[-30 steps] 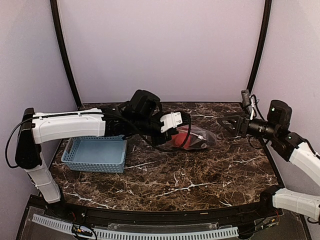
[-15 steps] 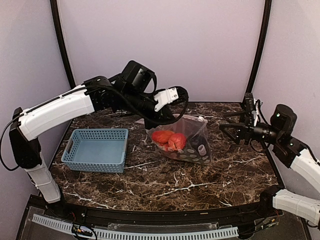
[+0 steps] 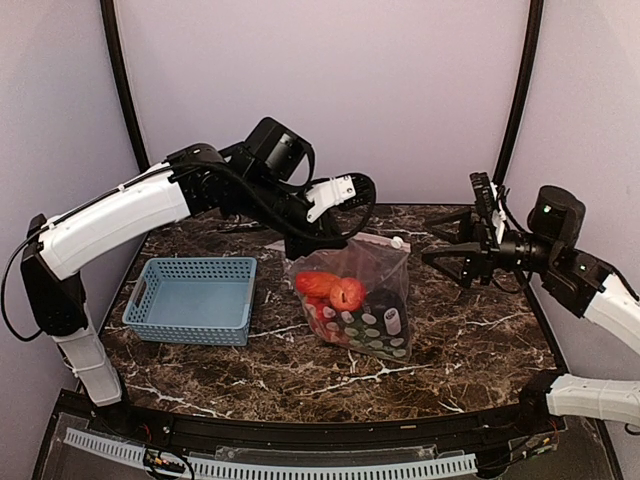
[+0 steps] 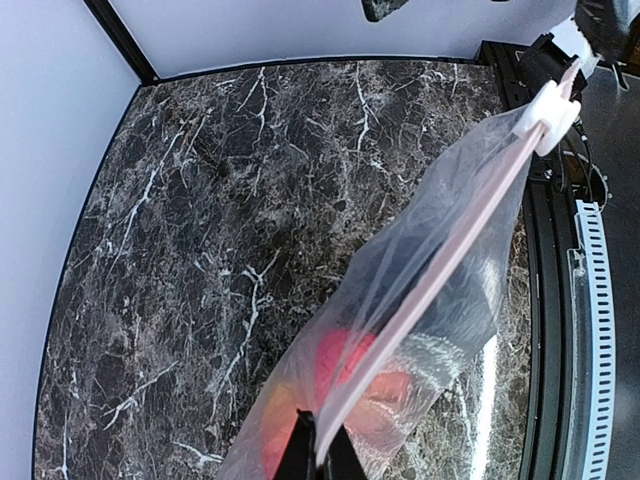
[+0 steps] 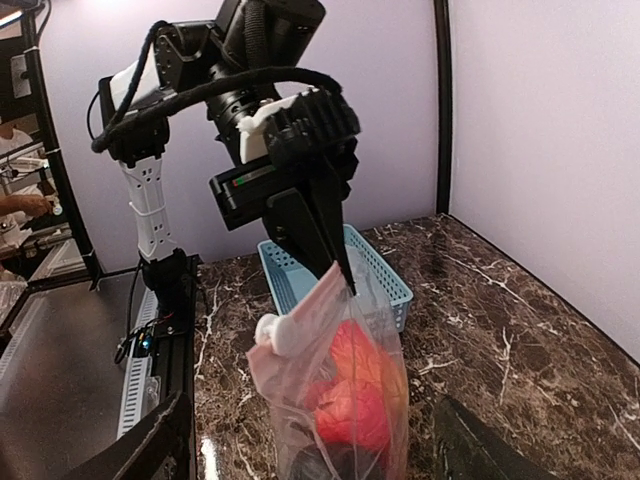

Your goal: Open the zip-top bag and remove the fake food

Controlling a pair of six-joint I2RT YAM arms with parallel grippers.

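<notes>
Left gripper [image 4: 318, 437] pinches the zip-top bag [image 3: 378, 268], right gripper [image 3: 439, 238] spread; fake food [image 3: 334, 291] at centre blurs behind crinkled plastic.

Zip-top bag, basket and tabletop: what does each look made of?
The zip-top bag: thin clear plastic film, glossy; the fake food shows through and it hangs in creases. Its zip strip: pale pink, likely stiffer plastic. The basket: light-blue rigid plastic, matte, with perforated walls. The tabletop: dark brown marble pattern with white veins, slight sheen; stone or laminate, cannot tell.
</notes>
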